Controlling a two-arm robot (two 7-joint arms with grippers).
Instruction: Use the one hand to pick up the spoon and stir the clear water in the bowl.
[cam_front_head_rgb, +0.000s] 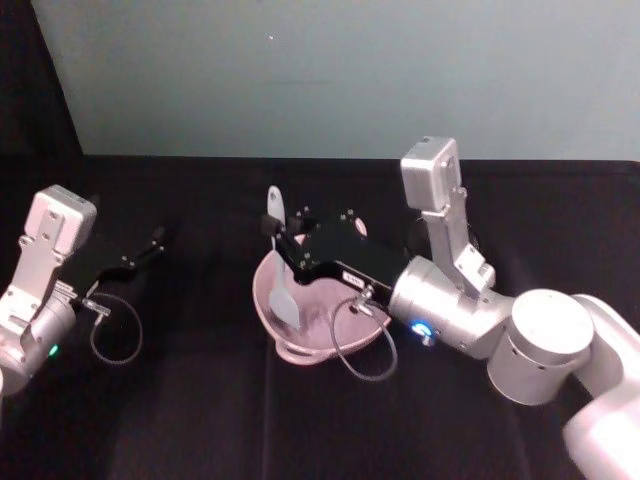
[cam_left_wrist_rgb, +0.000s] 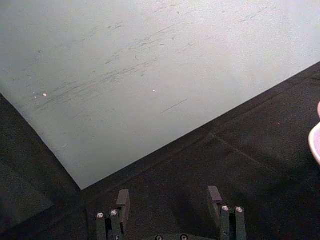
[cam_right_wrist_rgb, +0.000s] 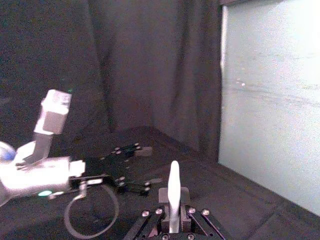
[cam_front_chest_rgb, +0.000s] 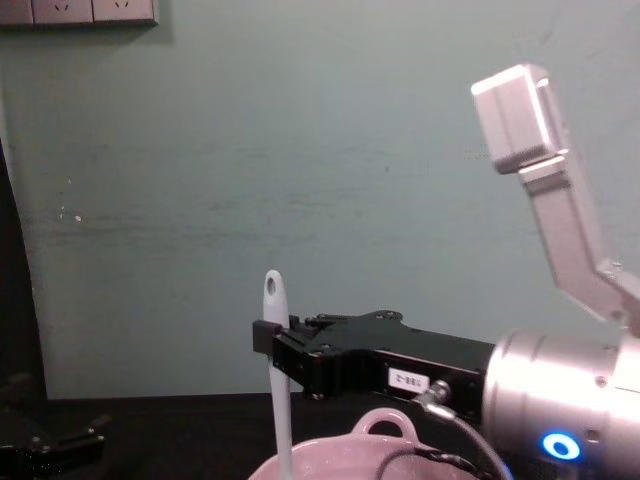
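Observation:
The pale pink bowl stands at the middle of the black table, its loop handle towards me. My right gripper reaches over the bowl from the right and is shut on the white spoon. The spoon stands nearly upright, its holed handle end above the fingers and its scoop end down inside the bowl. In the right wrist view the spoon handle rises between the closed pads. My left gripper rests parked at the far left, and its fingers stand open with nothing between them.
A black cloth covers the table. A pale wall runs along the far edge, with a dark curtain at the left. Cable loops hang by the right wrist and the left wrist.

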